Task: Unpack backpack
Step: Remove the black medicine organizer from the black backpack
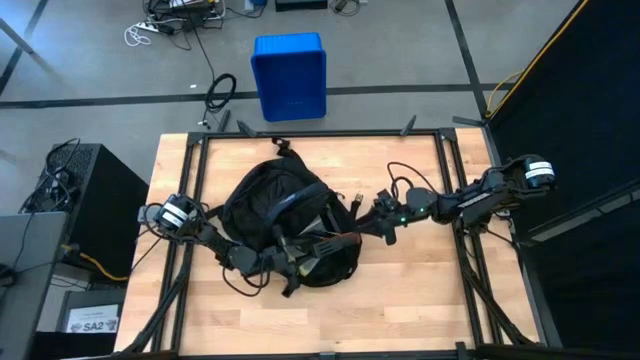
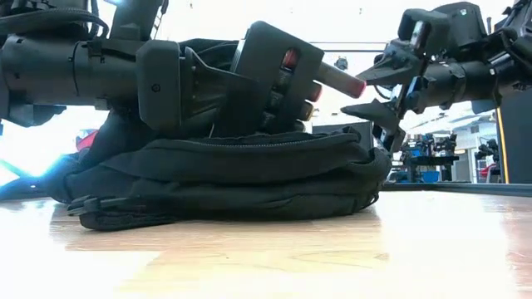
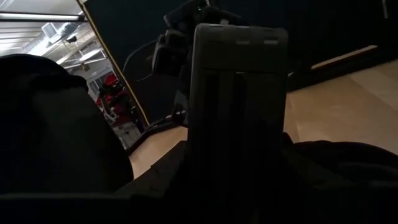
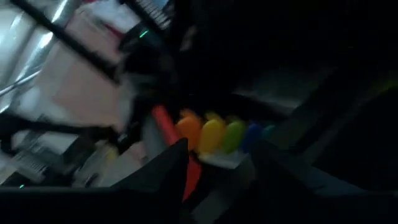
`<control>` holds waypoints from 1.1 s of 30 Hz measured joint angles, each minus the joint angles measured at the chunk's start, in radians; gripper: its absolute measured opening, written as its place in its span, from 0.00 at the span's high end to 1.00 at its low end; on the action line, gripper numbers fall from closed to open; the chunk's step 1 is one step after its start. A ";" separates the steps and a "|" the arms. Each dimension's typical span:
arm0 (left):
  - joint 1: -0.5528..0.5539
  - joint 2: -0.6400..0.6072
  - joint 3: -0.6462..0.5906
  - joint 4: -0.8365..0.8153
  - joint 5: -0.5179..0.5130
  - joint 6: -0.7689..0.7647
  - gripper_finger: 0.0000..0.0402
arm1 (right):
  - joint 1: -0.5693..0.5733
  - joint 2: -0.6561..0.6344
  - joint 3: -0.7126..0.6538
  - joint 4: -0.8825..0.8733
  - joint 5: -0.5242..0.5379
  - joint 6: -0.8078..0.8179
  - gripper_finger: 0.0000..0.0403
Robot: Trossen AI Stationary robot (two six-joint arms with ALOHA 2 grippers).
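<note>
A blurred row of coloured pieces (image 4: 217, 134) stays unidentifiable in the case held by the left gripper.

bags: 1 backpack (image 1: 285, 225) | bins: 1 blue bin (image 1: 289, 76) | arms: 2 | tables: 1 table (image 1: 420, 300)

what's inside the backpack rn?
In the case held by the left gripper, the right wrist view shows a row of colored rounded pieces, orange through blue, beside a red stick. Anything still in the backpack is hidden by fabric.

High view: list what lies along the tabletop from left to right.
Left arm at the backpack's left edge → backpack → right gripper at its right edge → bare wooden table. The blue bin stands on the floor beyond the table, so it is left out of the row.
</note>
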 joint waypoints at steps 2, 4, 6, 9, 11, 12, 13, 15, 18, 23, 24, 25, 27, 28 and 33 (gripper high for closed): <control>-0.001 0.000 0.000 -0.003 0.012 -0.001 0.65 | 0.006 -0.001 0.000 0.020 -0.083 -0.006 0.62; -0.001 0.000 0.000 0.000 0.003 -0.010 0.65 | 0.012 -0.006 0.000 0.019 -0.159 -0.006 0.63; 0.000 0.000 0.000 0.000 -0.004 -0.011 0.65 | 0.017 -0.012 0.000 0.020 -0.176 -0.008 0.64; 0.000 0.000 0.000 0.001 -0.010 -0.025 0.65 | 0.012 -0.016 0.000 0.020 -0.144 -0.008 0.67; 0.000 0.000 0.000 0.001 -0.009 -0.024 0.65 | 0.010 -0.016 0.000 0.020 -0.104 -0.016 0.68; 0.000 0.000 0.000 0.001 -0.009 -0.024 0.65 | 0.009 -0.016 0.000 0.020 -0.084 -0.021 0.69; 0.000 0.000 0.000 0.001 -0.009 -0.024 0.65 | 0.009 -0.016 0.000 0.019 -0.071 -0.026 0.70; 0.000 0.000 0.000 0.000 -0.009 -0.025 0.65 | 0.009 -0.016 0.000 0.021 -0.062 -0.032 0.71; 0.000 0.000 0.000 0.000 -0.009 -0.025 0.65 | 0.010 -0.016 0.000 0.020 -0.063 -0.039 0.74; 0.001 0.000 0.001 0.000 -0.009 -0.028 0.65 | 0.025 -0.016 0.029 0.014 -0.064 -0.066 0.83; 0.001 0.000 0.003 0.000 -0.009 -0.028 0.65 | 0.030 -0.016 0.044 0.009 -0.067 -0.076 0.85; 0.000 0.000 0.005 -0.001 -0.008 -0.029 0.65 | 0.034 -0.016 0.063 -0.006 -0.070 -0.086 0.88; 0.001 0.000 0.008 -0.002 -0.007 -0.030 0.65 | 0.039 -0.015 0.111 -0.040 -0.076 -0.108 0.93; 0.000 0.000 0.008 -0.002 -0.009 -0.030 0.65 | 0.040 -0.015 0.137 -0.069 -0.085 -0.120 0.95; 0.000 0.000 0.008 -0.001 -0.011 -0.036 0.65 | 0.045 -0.015 0.272 -0.264 -0.103 -0.180 0.99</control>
